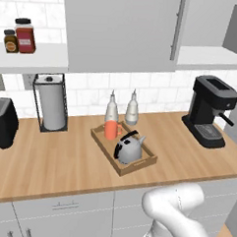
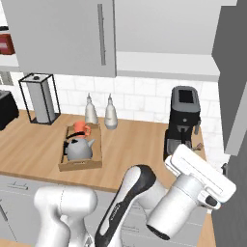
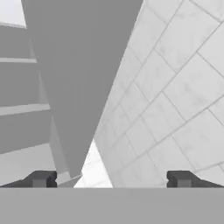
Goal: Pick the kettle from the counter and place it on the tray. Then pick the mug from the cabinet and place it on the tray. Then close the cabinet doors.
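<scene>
- We see the kettle (image 1: 129, 148) and mug (image 1: 111, 130) in the tray (image 1: 141, 165) on the worktop (image 1: 54, 161).
- Gripper (image 3: 109, 179) spread wide (empty), facing a grey cabinet door (image 3: 78, 78).

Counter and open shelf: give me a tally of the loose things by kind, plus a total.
Kettle: 1
Mug: 1
Tray: 1
Bottles: 2
Jars: 2
Coffee machine: 1
Paper-towel holder: 1
Toaster: 1
Total: 10
</scene>
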Controlling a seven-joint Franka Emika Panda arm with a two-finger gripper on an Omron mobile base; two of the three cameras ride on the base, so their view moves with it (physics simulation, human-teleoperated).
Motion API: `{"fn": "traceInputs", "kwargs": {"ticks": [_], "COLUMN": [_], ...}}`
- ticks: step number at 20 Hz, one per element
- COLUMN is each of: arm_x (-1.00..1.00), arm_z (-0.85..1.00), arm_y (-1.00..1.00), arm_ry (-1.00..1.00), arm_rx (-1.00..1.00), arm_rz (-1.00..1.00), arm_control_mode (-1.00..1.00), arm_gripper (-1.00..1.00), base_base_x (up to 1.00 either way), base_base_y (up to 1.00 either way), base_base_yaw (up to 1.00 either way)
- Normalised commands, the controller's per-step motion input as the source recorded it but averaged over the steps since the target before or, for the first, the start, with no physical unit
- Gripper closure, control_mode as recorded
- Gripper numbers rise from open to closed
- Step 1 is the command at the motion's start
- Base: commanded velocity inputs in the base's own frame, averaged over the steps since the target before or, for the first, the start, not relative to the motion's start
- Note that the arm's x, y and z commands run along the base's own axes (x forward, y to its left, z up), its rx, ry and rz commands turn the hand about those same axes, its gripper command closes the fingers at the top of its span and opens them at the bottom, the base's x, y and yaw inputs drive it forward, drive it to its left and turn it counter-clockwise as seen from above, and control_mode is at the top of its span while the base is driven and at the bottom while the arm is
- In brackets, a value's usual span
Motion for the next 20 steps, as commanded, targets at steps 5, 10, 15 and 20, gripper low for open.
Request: {"fn": "traceInputs", "kwargs": {"ticks": [5,10,15,20], "arm_x": [0.00,0.08,0.16,0.16], "arm_z": [-0.39,-0.16,-0.17,-0.20], "arm_y": [-0.56,-0.52,-0.55,-0.54], "arm_ry": [-0.14,-0.10,-0.05,0.00], "arm_rx": [0.12,0.13,0.11,0.07], "arm_rz": [0.24,0.30,0.32,0.33], "arm_control_mode": [-1.00,-1.00,-1.00,-1.00], "arm_gripper": [-1.00,-1.00,-1.00,-1.00], "base_base_x": [0.00,0.00,0.00,0.00], "base_base_y": [0.00,0.00,0.00,0.00], "base_base_yaw": [0.00,0.00,0.00,0.00]}}
